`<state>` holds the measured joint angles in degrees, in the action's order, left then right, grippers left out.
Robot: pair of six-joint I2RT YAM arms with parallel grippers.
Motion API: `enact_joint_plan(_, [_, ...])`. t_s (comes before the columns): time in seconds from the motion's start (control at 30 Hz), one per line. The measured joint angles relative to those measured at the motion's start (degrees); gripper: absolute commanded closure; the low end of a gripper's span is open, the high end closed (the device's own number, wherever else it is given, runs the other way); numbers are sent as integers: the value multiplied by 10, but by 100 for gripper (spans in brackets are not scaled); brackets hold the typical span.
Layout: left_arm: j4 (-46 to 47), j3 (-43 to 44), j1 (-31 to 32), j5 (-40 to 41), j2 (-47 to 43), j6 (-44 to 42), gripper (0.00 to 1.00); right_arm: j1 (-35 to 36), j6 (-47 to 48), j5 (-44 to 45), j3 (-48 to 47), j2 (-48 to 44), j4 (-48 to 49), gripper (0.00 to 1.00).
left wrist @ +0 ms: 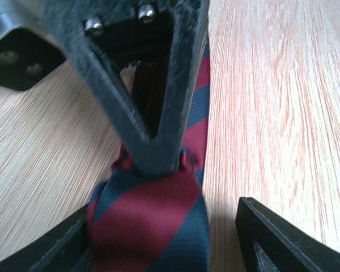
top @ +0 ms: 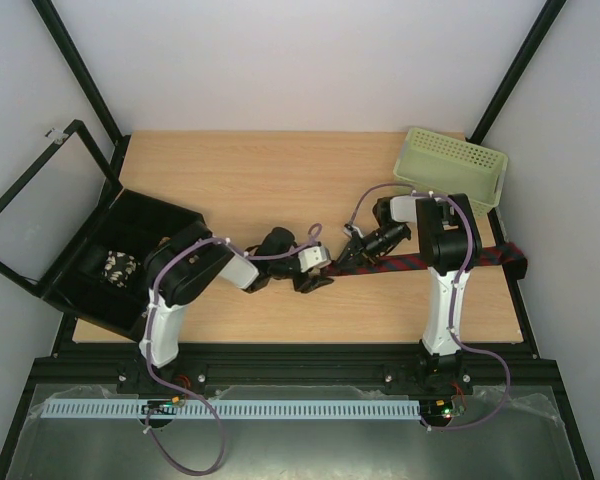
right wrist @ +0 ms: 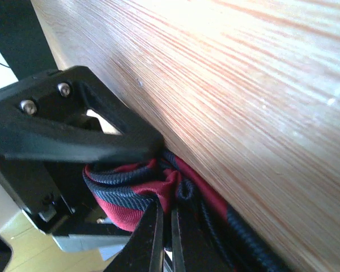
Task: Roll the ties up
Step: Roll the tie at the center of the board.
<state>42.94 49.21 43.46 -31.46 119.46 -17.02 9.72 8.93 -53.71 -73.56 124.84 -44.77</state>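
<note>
A dark red tie with navy diagonal stripes (top: 420,262) lies across the right half of the table, its far end hanging over the right edge. My right gripper (top: 358,250) is shut on the bunched left end of the tie (right wrist: 119,204); its fingers (right wrist: 158,238) pinch the folded fabric against the table. In the left wrist view this gripper (left wrist: 156,153) shows as a black V closed on the tie (left wrist: 153,221). My left gripper (top: 318,278) is open just to the left, its jaws wide apart and straddling the tie's end (left wrist: 164,226).
A pale green perforated basket (top: 450,165) stands at the back right, close behind the right arm. A black box (top: 170,215) with its lid open sits at the left edge and holds a black-and-white patterned item (top: 118,267).
</note>
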Motion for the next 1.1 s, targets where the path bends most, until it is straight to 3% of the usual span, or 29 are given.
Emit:
enact_joint_plan(0.17, [-9,-24,-25,-21,-21,0,38,0,2,0,-2,2,-2,99])
enact_joint_plan(0.4, [-23,-13,-30,-31,-20,12,59,0,8,1,-7,5,-9,99])
enact_joint_plan(0.83, [-43,47,-5,-30,13,50,60,0,13,2,-10,7,-14,99])
enact_joint_plan(1.1, [-34,66,-1,-26,35,23,68,-9,11,4,-12,7,-14,98])
